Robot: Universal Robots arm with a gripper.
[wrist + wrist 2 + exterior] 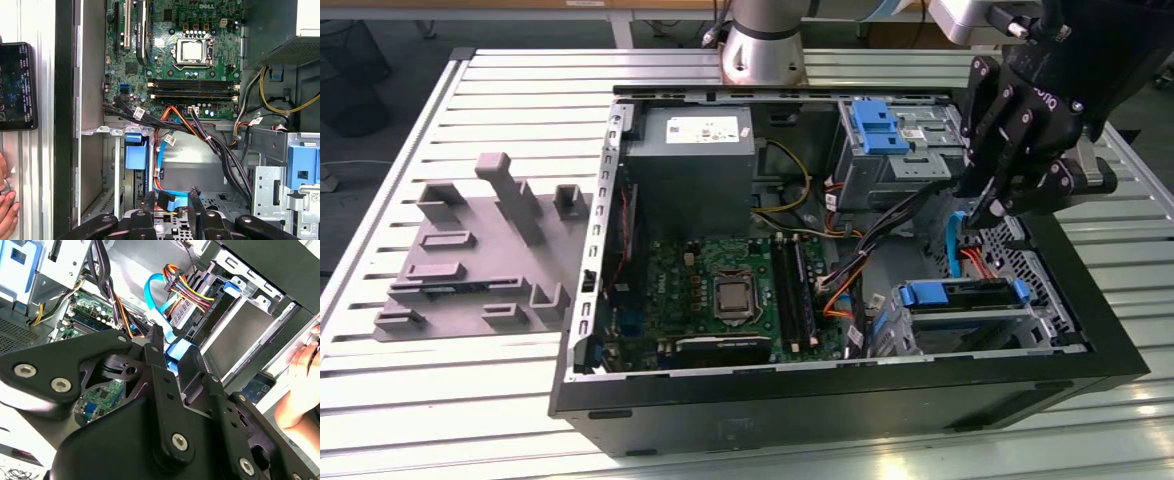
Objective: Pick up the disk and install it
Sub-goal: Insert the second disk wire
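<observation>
The disk (955,328), a silver block with a blue rail along its top, sits in the drive cage at the case's near corner on the exterior view's right. In the second wrist view it shows only as a dark edge in the cage. In the first wrist view its blue rail (136,151) stands on edge. My gripper (991,212) hangs just behind that cage, apart from the disk. In both wrist views its fingers (172,198) (174,347) are around the blue plug of a light-blue cable (152,290).
The open black case (854,400) holds a grey power supply (687,160), a green motherboard (720,290) and a blue bracket with cage (874,125). Cable bundles (215,145) cross the middle. A grey fixture plate (467,250) lies outside. A hand (305,380) and a phone (17,85) are beside the case.
</observation>
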